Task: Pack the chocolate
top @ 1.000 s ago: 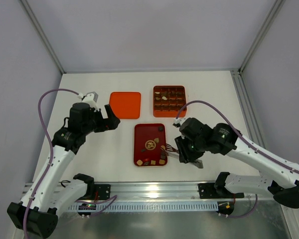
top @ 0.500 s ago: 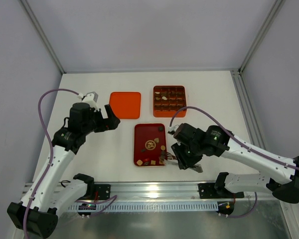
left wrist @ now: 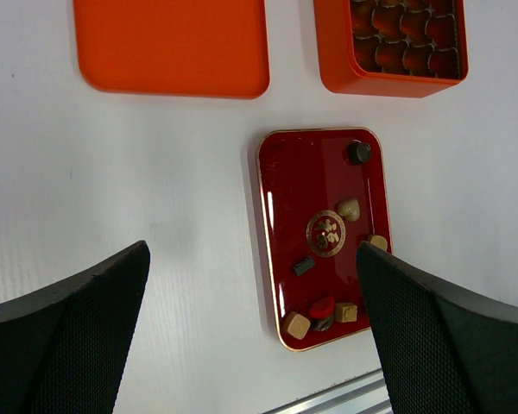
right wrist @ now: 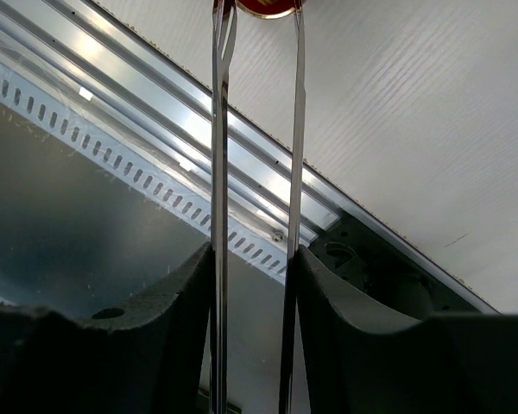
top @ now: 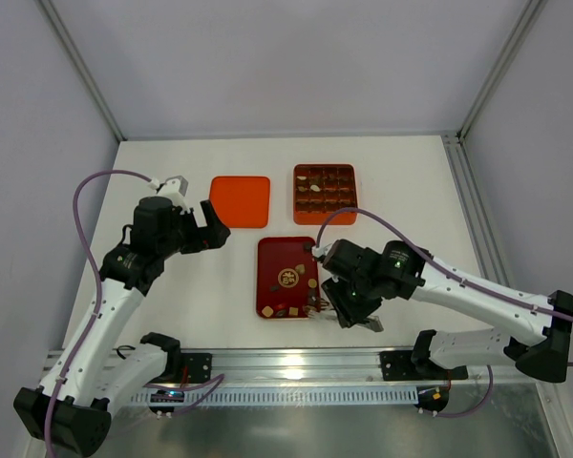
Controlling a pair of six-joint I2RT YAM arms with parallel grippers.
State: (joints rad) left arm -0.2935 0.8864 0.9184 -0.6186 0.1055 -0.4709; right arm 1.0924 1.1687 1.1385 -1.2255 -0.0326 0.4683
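Note:
Several small chocolate pieces lie loose on the dark red tray: a dark round one at the far corner, cream and tan ones at the right, several at the near end. The orange grid box behind the tray holds more pieces. My right gripper is shut on metal tongs, whose tips reach the tray's near right corner. I cannot tell whether the tongs hold a piece. My left gripper is open and empty, high above the table left of the tray.
A flat orange lid lies left of the grid box and shows in the left wrist view too. The aluminium rail runs along the table's near edge, just below the tongs.
My right arm has moved only slightly, keeping the tongs at the tray's near right corner. The left arm has not moved.

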